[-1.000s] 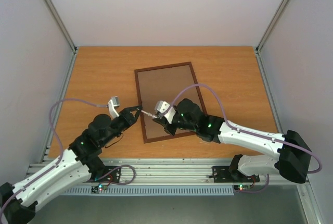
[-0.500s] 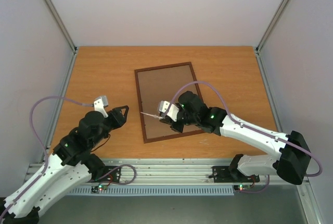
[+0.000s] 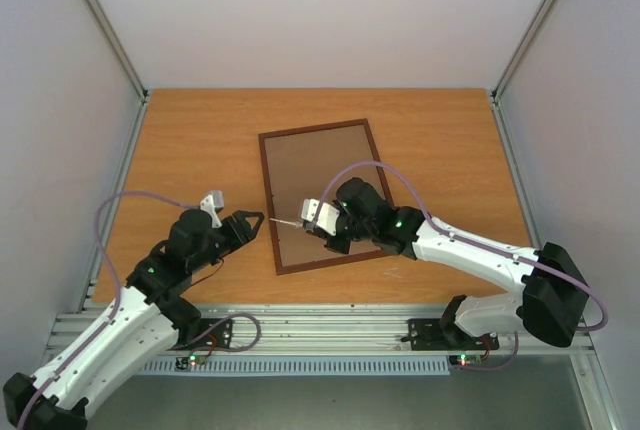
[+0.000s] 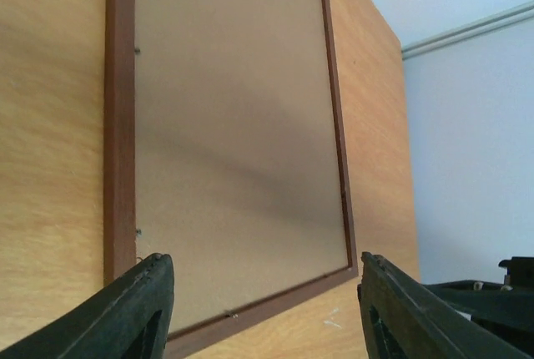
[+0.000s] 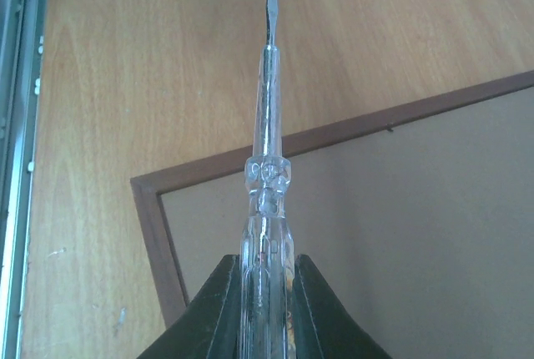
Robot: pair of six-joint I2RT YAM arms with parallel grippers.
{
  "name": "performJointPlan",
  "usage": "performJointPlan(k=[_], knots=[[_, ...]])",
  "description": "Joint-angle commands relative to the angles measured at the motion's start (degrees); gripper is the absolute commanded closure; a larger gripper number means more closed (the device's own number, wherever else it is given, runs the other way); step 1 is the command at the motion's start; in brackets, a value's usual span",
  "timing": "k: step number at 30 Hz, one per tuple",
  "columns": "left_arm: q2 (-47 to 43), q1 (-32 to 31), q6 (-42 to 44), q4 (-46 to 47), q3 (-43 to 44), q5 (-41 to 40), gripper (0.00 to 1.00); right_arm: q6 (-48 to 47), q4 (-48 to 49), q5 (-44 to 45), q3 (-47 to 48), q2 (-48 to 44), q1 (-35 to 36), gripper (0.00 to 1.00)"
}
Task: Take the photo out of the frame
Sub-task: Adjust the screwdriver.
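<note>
The frame (image 3: pixel 322 175) lies flat near the middle of the wooden table (image 3: pixel 200 140), back side up, its long sides running from near to far and tilted a little so the far end leans left. Only its plain brown backing and thin reddish-brown rails show; the photo is hidden underneath and cannot be seen. Small tabs (image 4: pixel 138 231) sit along the inner edge of the rails. The left gripper (image 3: pixel 252 225) hangs over bare table just left of the frame's near-left corner, apart from it, pointing right toward the frame (image 4: pixel 234 125). In the left wrist view this gripper (image 4: pixel 263 260) has its 2 fingers (image 4: pixel 142 309) spread wide with nothing between them. The right gripper (image 3: pixel 312 225) is over the near-left part of the backing, reaching in from the right. Its jaws are pinched narrow on the clear handle of a screwdriver (image 3: pixel 285 220), which points left. In the right wrist view the right gripper (image 5: pixel 265 263) holds the screwdriver (image 5: pixel 267 125) straight ahead, the shaft crossing the left rail of the frame (image 5: pixel 400 209) and the flat tip lying past the rail over bare table. Whether the tip touches anything cannot be told.
</note>
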Motion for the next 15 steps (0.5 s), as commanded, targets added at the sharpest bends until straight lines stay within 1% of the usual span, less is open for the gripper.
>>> performJointPlan(k=[1, 3, 5, 8, 11, 15], knots=[[-0.42, 0.28, -9.52, 16.17, -5.97, 7.03, 0.39, 3.27, 8.60, 0.60, -2.76, -0.46, 0.25, 0.99], [-0.75, 0.28, -12.99, 25.49, -9.33, 8.42, 0.39, 3.96, 10.34, 0.49, -3.12, -0.08, 0.41, 0.99], [-1.13, 0.28, -16.23, 31.51, -11.86, 8.62, 0.38, 4.74, 11.36, 0.47, -3.08, 0.60, 0.63, 0.99], [-1.33, 0.28, -18.26, 34.63, -13.14, 8.56, 0.36, 5.82, 12.83, 0.87, -2.87, 1.65, 1.13, 0.99], [-1.48, 0.28, -19.03, 35.86, -13.78, 8.54, 0.32, 6.61, 14.00, 1.81, -2.89, 2.40, 1.75, 0.99], [-1.27, 0.28, -20.52, 38.92, -15.31, 8.34, 0.32, 8.63, 15.56, 3.69, -2.71, 3.54, 1.85, 0.99]])
